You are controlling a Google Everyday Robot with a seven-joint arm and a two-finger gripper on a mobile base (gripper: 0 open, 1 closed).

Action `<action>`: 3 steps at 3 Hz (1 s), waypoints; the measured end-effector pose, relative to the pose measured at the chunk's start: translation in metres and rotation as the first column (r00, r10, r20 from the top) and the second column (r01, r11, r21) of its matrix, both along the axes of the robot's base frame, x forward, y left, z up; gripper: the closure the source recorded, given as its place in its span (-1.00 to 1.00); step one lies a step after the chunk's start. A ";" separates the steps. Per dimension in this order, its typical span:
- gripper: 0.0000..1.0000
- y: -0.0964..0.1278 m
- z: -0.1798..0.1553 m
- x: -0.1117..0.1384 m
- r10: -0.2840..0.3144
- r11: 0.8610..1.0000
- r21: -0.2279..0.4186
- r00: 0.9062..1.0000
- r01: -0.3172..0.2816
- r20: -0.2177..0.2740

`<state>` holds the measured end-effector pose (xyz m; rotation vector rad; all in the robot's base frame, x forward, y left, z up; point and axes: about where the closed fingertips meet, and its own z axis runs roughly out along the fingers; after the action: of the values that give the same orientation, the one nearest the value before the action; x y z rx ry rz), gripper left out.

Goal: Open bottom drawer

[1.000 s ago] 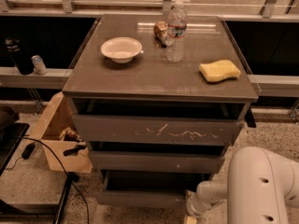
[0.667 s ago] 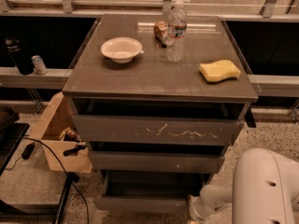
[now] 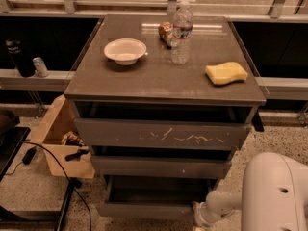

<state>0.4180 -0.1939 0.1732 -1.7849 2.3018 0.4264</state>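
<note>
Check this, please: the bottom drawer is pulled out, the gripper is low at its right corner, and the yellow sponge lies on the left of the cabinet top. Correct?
No. The camera view shows the yellow sponge on the right of the cabinet top. The rest holds: the bottom drawer is pulled out and the gripper is low at its right corner.
</note>
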 end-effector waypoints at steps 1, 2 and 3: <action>-1.00 0.005 0.020 0.011 0.007 1.000 0.011 0.999 -0.007 0.037; -1.00 0.010 0.035 0.021 0.015 1.000 0.017 0.998 -0.016 0.069; -0.61 0.016 0.050 0.035 0.024 0.999 0.021 0.995 -0.026 0.101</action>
<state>0.4527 -0.1778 0.2230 -1.7838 2.2008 0.3565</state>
